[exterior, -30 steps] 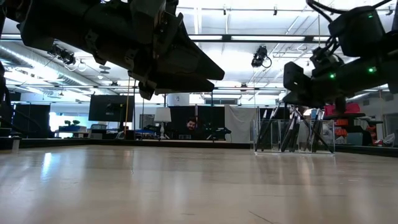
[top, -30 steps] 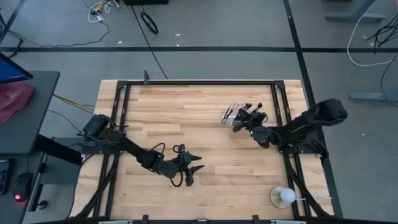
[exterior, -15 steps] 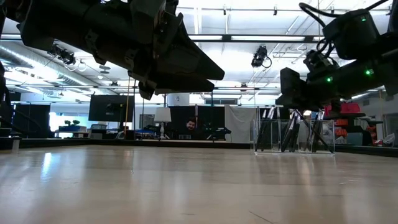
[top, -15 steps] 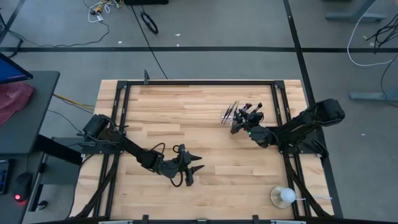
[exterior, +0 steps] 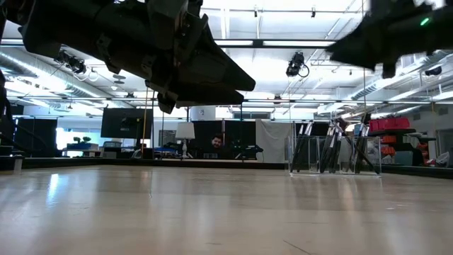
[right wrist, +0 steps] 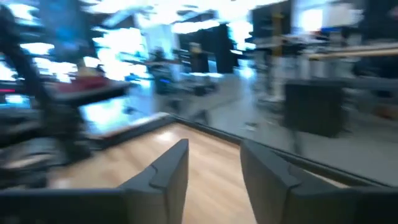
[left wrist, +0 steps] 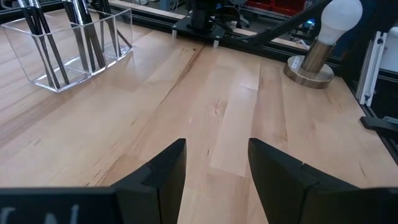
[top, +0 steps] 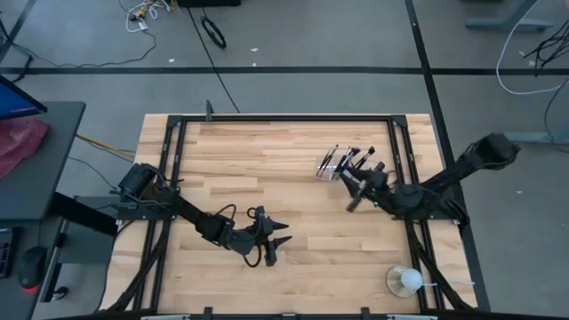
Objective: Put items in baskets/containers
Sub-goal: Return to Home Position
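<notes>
Homing cleanly likely called for a high path for the dark two-finger right gripper (top: 354,192), no swipe at brush tops. Dark left gripper (left wrist: 216,146) hung low mid-table, fingers parted, empty. Right gripper, parted and empty, was raised near the small clear plastic tray (left wrist: 107,48), thin dark makeup brushes (left wrist: 81,31) standing inside.

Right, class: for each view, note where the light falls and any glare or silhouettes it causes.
Low view: ceiling lights backlight the left gripper and right gripper into silhouettes; the table carries a pale sheen. Left wrist view: the clear tray shows bright edge highlights. High view: even light, no glare.
</notes>
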### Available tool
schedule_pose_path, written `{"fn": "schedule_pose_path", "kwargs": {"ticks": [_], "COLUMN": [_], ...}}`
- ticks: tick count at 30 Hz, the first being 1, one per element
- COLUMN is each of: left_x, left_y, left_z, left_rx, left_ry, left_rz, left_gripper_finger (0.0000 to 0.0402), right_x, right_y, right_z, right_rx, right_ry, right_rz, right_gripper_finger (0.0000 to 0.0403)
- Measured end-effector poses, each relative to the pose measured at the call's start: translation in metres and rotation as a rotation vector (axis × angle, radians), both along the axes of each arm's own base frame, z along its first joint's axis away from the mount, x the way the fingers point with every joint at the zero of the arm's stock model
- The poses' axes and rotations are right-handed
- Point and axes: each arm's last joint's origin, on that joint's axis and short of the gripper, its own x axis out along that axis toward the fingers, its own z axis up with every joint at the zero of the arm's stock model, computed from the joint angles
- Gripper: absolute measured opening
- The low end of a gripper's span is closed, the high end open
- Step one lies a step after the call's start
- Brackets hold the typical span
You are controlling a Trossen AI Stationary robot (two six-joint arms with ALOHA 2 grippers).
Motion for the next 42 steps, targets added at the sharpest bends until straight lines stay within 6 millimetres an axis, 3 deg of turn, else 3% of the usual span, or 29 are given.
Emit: {"fn": "schedule_pose_path", "kwargs": {"ticks": [5,10,15,19,24,28,33,42], "left_x": [0.0,0.0,0.002,0.008,0.014,0.017,0.011,-0.02], "left_y": [0.0,0.0,0.003,0.007,0.017,0.026,0.035,0.058], "left_z": [0.0,0.0,0.002,0.007,0.011,0.016,0.044,0.087], "left_rx": [0.0,0.0,-0.031,-0.094,-0.143,-0.153,-0.114,0.028], "left_ry": [0.0,0.0,-0.025,-0.067,-0.096,-0.109,-0.12,0.008], "left_rz": [0.0,0.0,0.005,-0.063,-0.136,-0.136,-0.18,-0.081], "left_gripper_finger": [0.0179,0.0179,0.0179,0.0179,0.0179,0.0179,0.0179,0.0159], "right_x": [-0.022,-0.039,-0.048,-0.052,-0.053,-0.054,-0.06,-0.075], "right_y": [0.02,0.021,0.003,-0.016,-0.03,-0.039,-0.043,-0.048], "right_z": [0.02,0.031,0.029,0.023,0.018,0.001,-0.019,-0.03], "right_rx": [0.0,0.03,0.077,0.081,0.055,0.053,0.078,0.089], "right_ry": [-0.061,-0.104,-0.046,0.031,0.091,0.128,0.105,0.069], "right_rz": [0.175,0.456,0.614,0.607,0.724,0.723,0.787,0.768], "right_gripper_finger": [0.0088,0.0009,0.0007,0.0003,0.0001,0.0001,0.0001,0.0]}}
